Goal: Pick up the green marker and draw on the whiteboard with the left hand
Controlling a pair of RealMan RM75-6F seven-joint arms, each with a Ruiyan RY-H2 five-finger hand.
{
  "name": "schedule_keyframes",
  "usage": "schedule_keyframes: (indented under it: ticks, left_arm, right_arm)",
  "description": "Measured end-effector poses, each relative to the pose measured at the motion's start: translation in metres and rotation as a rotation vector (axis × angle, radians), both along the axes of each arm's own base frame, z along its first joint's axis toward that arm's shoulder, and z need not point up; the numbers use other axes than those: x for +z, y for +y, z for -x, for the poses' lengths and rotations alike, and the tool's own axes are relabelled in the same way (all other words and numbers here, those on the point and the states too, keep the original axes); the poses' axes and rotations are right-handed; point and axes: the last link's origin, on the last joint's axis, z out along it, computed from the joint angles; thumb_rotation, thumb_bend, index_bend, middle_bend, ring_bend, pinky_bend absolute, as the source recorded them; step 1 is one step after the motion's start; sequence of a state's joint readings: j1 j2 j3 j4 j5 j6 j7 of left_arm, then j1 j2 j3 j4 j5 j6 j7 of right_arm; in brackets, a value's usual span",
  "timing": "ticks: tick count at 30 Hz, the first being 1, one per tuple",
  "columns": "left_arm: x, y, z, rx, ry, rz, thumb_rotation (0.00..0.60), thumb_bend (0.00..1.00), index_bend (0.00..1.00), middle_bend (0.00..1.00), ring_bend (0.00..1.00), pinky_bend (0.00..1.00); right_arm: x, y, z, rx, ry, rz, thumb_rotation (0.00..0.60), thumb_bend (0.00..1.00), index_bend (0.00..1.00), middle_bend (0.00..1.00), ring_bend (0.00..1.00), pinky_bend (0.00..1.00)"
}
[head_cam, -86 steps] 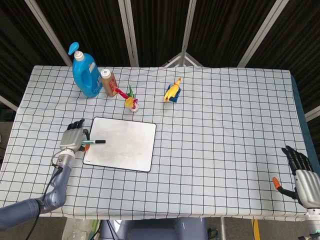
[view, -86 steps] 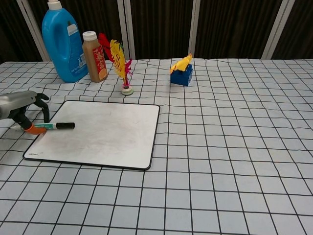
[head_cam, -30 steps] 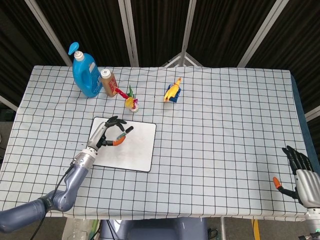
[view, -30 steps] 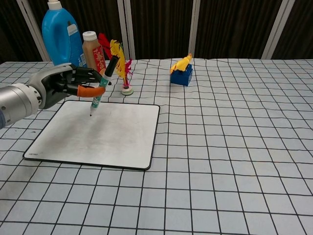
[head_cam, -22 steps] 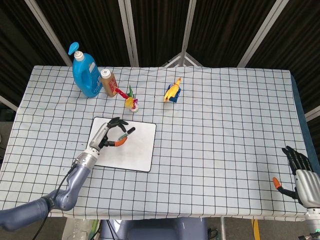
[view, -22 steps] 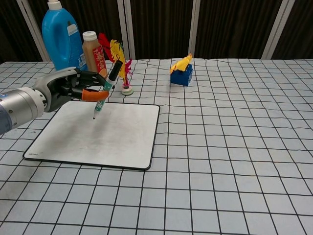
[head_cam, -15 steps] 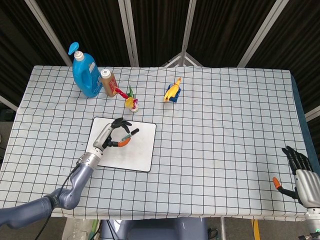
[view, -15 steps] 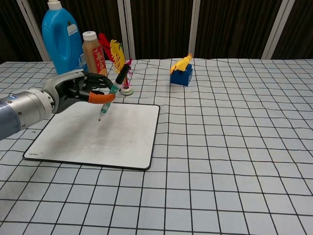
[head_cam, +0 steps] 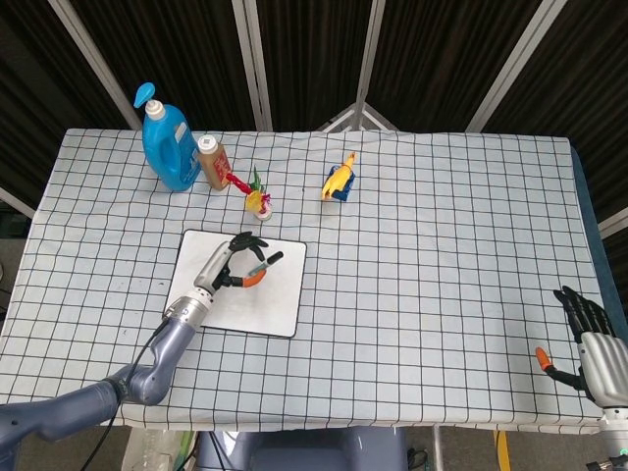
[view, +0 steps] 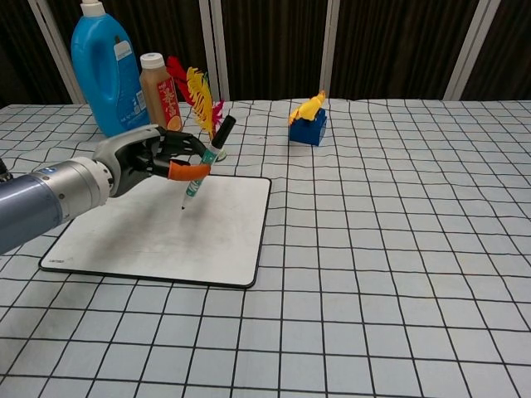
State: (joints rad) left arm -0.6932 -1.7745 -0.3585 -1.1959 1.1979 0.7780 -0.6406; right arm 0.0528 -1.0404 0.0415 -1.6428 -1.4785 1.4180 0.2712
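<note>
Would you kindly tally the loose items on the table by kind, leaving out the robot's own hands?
Bottles: 2, the blue detergent bottle and the brown bottle.
Markers: 1, the green marker, held by the left hand.
Whiteboards: 1, the whiteboard.
Toys: 2, the feathered shuttlecock and the blue block with a yellow top.
Total: 6.

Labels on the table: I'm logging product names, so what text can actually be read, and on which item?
None legible.
Blue detergent bottle: pale label, too blurred to read.
Brown bottle: red label print, too small.
Whiteboard: small corner mark, unreadable.
Green marker: no print discernible.
</note>
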Motion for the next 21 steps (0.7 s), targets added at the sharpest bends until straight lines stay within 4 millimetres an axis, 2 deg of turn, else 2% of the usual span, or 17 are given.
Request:
schedule_keyframes:
  ticks: [21]
  left_arm:
    - [-0.0054,0.0042,0.0036,-0.002,-0.067,-0.004,0.6,0.53,0.75,0.25,0.05,0.06]
  right_arm:
    - [-0.001,-0.0005,0.0005,-0.003,0.006,-0.002,0.6,0.35,0.0,0.0,0.0,0.0]
